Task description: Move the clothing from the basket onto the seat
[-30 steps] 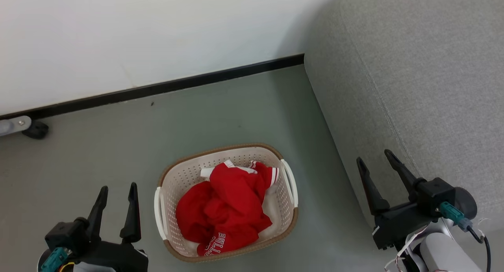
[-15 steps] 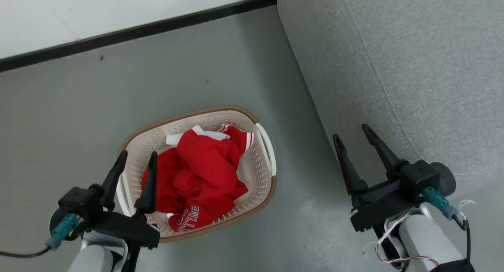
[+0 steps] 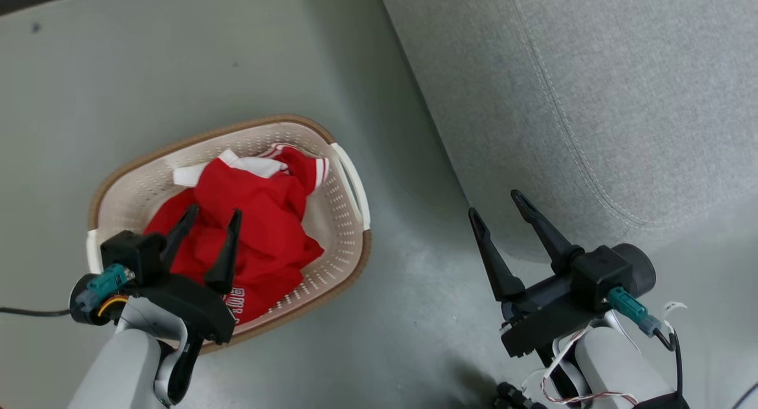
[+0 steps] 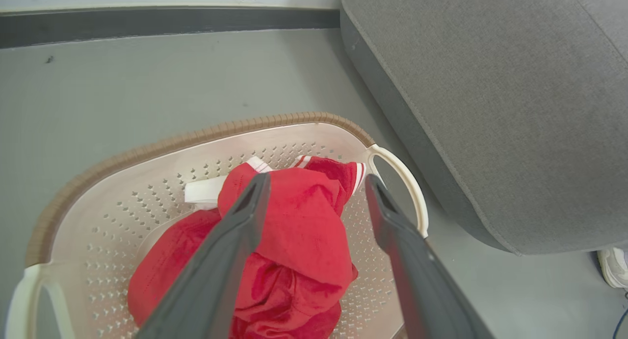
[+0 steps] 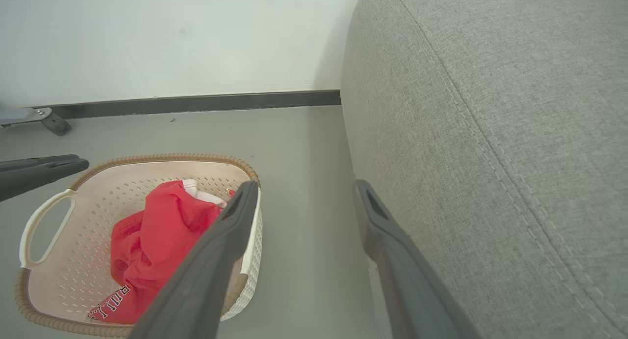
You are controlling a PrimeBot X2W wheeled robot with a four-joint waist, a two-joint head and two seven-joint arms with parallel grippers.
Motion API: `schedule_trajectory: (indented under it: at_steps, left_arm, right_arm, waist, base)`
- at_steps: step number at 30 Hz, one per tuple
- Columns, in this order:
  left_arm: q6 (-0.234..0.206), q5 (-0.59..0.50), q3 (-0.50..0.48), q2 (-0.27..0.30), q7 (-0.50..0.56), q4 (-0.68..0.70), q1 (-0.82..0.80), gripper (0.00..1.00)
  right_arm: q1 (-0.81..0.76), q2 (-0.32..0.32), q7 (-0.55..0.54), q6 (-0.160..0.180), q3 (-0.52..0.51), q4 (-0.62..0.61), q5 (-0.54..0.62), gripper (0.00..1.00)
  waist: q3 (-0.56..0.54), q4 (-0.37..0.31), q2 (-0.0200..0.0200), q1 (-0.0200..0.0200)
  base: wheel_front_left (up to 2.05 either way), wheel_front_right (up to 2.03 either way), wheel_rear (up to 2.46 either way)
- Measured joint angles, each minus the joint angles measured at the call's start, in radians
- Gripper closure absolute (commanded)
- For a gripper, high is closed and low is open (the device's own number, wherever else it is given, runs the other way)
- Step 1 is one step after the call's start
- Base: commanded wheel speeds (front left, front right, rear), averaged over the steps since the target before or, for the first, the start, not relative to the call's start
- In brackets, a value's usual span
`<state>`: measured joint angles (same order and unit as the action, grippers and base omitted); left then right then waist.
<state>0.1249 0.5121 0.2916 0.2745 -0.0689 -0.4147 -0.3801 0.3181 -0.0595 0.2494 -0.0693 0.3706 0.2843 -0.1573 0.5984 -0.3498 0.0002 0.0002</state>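
The seat (image 3: 592, 101) takes up the head view from twelve round to three o'clock, its rounded corner reaching toward the centre. Grey floor (image 3: 177, 60) covers the rest. On the floor, at about nine o'clock from the centre, stands the basket (image 3: 337, 225), near the seat's edge but apart from it. The clothing (image 3: 266, 219) lies crumpled inside, with a striped cuff at the heap's one o'clock and white print at its six.

The left gripper (image 3: 214, 211) hangs over that heap, fingers spread wide and pointing to twelve, holding nothing. I cannot tell whether the tips touch the cloth. The right gripper (image 3: 493, 202), at four o'clock of the view, is spread just as wide and is empty, its fingertips over the edge of the seat's corner.

The step in hand looks like the reach for the pick-up, and nothing is lifted yet. Next, I judge, the left fingers need to sink around the highest fold and close on a thick bunch. A thin pinch of soft cloth could slip.
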Motion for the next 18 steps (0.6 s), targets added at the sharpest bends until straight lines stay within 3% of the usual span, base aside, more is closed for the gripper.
schedule_trajectory:
  at_steps: [13,18]
  left_arm:
    - [-0.002,0.033,-0.025,0.023,0.108,-0.070,-0.083,0.00]
    - [-0.021,0.034,-0.047,0.050,0.139,-0.099,-0.097,0.00]
  right_arm:
    - [0.000,0.011,0.000,0.000,0.020,-0.011,-0.013,0.00]
    - [0.001,0.013,0.000,0.004,0.030,-0.014,-0.029,0.00]
  waist:
    - [0.112,-0.077,0.0000,-0.0001]
    - [0.147,-0.099,0.0000,-0.0001]
  base:
    - [0.00,0.00,0.00]
    - [0.00,0.00,0.00]
